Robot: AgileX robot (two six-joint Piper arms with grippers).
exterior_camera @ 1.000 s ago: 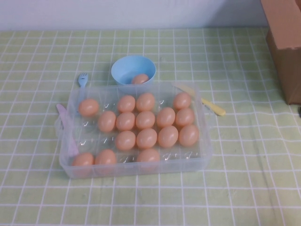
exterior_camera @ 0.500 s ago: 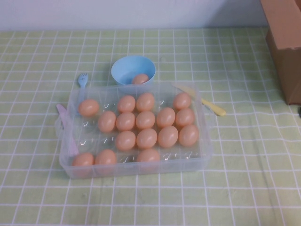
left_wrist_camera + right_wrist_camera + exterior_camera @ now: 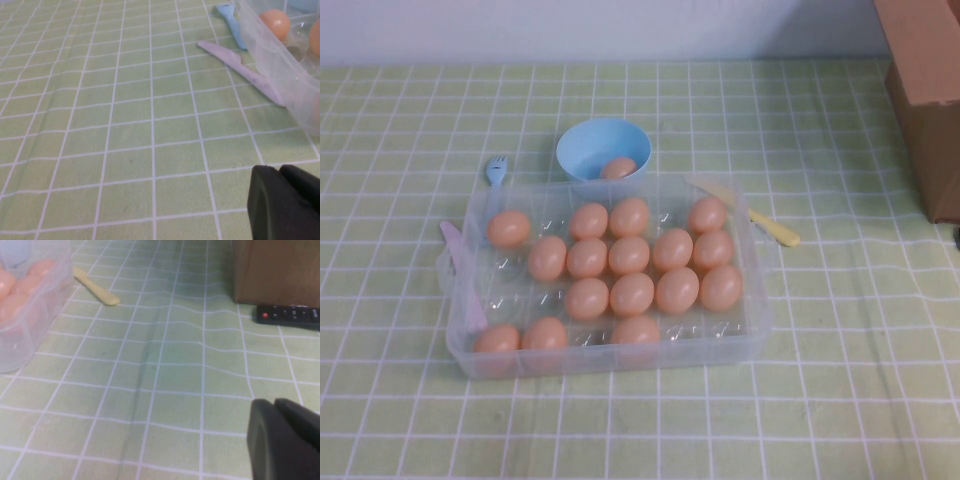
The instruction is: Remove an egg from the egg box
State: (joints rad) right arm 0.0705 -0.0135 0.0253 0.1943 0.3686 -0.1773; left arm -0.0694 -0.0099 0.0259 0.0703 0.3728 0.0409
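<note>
The clear plastic egg box (image 3: 620,358) sits mid-table and holds several peach-orange eggs, one near its middle (image 3: 632,293). Neither arm shows in the high view. My left gripper (image 3: 279,171) is shut and empty, low over the cloth to the left of the box, whose wall (image 3: 280,57) and a few eggs show in the left wrist view. My right gripper (image 3: 275,403) is shut and empty, low over the cloth to the right of the box (image 3: 25,315).
A light-blue bowl (image 3: 604,140) with one egg (image 3: 617,167) stands behind the box. A blue fork (image 3: 496,168) and pink knife (image 3: 460,270) lie at its left, a yellow knife (image 3: 765,225) at its right. A brown cardboard box (image 3: 930,90) and black remote (image 3: 287,314) are far right.
</note>
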